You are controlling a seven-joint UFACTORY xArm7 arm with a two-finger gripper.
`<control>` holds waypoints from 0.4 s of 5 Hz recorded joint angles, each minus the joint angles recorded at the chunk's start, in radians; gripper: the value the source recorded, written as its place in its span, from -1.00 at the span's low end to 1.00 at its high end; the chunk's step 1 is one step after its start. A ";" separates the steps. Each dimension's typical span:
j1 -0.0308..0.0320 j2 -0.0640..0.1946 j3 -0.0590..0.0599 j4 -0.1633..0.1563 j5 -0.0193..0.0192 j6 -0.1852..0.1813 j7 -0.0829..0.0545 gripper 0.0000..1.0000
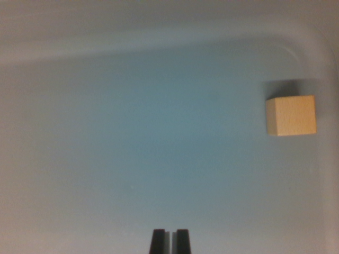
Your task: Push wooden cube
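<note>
Here the wooden cube (291,115) sits well up-right of the closed, empty tool (170,235).

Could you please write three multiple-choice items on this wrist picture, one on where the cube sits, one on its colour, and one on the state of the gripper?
1. Where does the wooden cube sit in the wrist view?
A. At the wrist view's right, near the tray wall
B. At the wrist view's left edge
C. Directly between the gripper fingers

2. What colour is the cube?
A. Dark blue
B. Light tan wood
C. Bright red

3. How does the gripper stand?
A. Wide open around the cube
B. Clamped on the cube
C. Fingers close together, holding nothing, apart from the cube

Answers:
1. A, since the cube lies far to the right, beside the pale raised wall.
2. B, since its faces show pale, yellowish wood.
3. C, since the two dark fingers at the bottom edge stand nearly touching, with bare floor between them and the cube.
</note>
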 joint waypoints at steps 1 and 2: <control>-0.0111 0.026 -0.008 -0.021 0.0039 -0.043 -0.026 -1.00; -0.0111 0.026 -0.008 -0.021 0.0039 -0.043 -0.026 -1.00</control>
